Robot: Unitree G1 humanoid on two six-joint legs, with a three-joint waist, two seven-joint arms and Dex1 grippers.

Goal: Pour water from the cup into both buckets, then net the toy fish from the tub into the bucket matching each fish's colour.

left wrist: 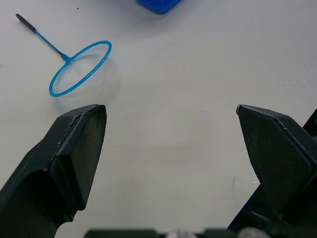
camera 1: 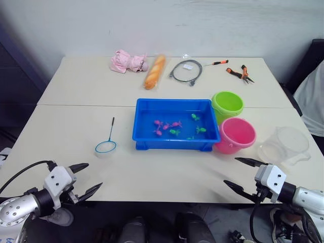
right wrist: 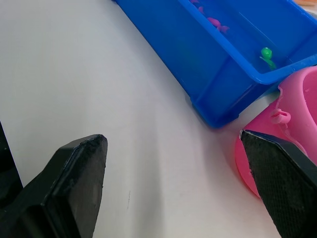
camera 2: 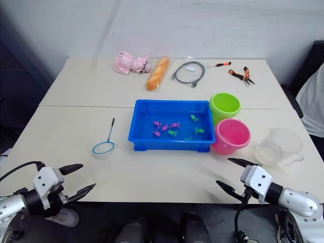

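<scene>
From the head views, both grippers, left (camera 1: 85,178) and right (camera 1: 242,173), hover with jaws spread wide and empty at the surface's near edge, while the clear measuring jug (camera 1: 284,145) sits by the right edge, just beside the pink bucket (camera 1: 235,134) and near the green bucket (camera 1: 227,104). The left wrist view shows the net (left wrist: 79,67) lying flat near the blue tub (left wrist: 157,4); the right wrist view looks at the tub's wall and pink pail, so I'd swing the right arm outward, take the jug by its handle and keep it level before pouring.
</scene>
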